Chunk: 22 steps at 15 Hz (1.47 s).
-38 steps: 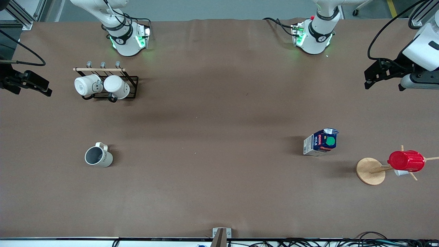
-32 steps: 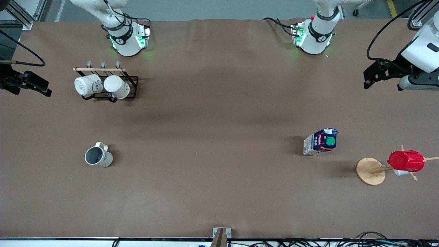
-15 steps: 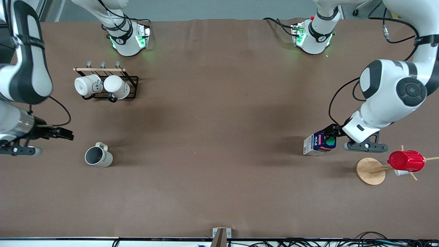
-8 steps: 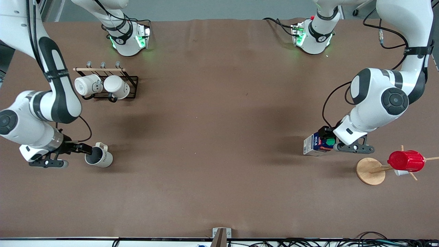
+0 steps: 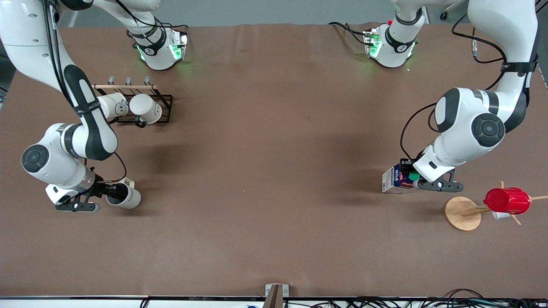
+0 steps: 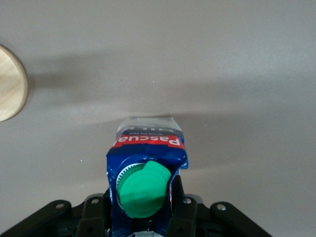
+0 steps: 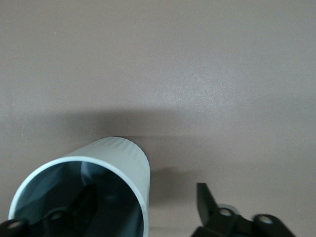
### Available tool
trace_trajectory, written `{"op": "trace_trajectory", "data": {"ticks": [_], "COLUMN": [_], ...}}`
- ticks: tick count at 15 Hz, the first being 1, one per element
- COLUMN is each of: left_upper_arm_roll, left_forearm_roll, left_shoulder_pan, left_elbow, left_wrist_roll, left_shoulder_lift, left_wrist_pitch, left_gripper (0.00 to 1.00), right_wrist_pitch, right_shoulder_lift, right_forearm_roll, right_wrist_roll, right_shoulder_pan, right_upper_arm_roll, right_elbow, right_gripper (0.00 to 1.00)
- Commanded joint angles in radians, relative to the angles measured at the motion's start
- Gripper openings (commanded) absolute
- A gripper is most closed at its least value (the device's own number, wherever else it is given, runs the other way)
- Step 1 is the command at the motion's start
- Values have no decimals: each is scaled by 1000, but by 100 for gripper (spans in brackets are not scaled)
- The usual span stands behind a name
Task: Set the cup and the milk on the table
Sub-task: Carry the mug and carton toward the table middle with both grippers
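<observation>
Table [image 5: 274, 141] spread brown under both arms. Milk [image 5: 396, 180] stood toward the left arm's end, near a wooden stand [image 5: 462, 213] with a red cup [image 5: 507, 200]; sat between the fingers [image 6: 183, 217] of the left gripper [image 5: 409, 176], pressed on both sides at the green cap [image 6: 143, 190]. Cup [image 5: 126, 197] stood upright toward the right arm's end, nearer the camera than the rack [image 5: 137, 105]. Right gripper [image 5: 108, 193] spread wide at the rim [image 7: 79, 168], one finger [image 7: 210, 202] outside, one inside the mouth.
</observation>
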Motion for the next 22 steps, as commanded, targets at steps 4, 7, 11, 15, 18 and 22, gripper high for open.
{"op": "trace_trajectory", "data": {"ticks": [4,7,11,15,18,22], "left_upper_arm_roll": [-12,-52,-101,-157,-187,-187], "left_forearm_roll": [-1,-4,-6,-6,-4,0], "left_shoulder_pan": [-13,-18,-24,-27,-59,-111], "left_elbow": [97,145,191,202,223,251], "left_wrist_roll": [-58,-112,-196,-302,-396,-477], "left_shoulder_lift": [-19,-17,-13,-12,-3,23], "left_wrist_pitch": [-131,-181,-210,-210,-210,-210], "left_gripper": [41,40,40,40,40,40], "right_wrist_pitch": [4,-42,-348,-503,-497,-491], "right_shoulder_lift": [-5,-45,-162,-196,-191,-115], "right_forearm_roll": [10,10,10,-6,-36,-184], "right_wrist_roll": [1,-3,18,278,634,1077], "right_shoulder_pan": [1,19,61,82,116,254], "right_upper_arm_roll": [3,3,23,238,412,480], "right_elbow": [-11,-2,99,180,194,238], "right_gripper": [0,0,1,1,1,1]}}
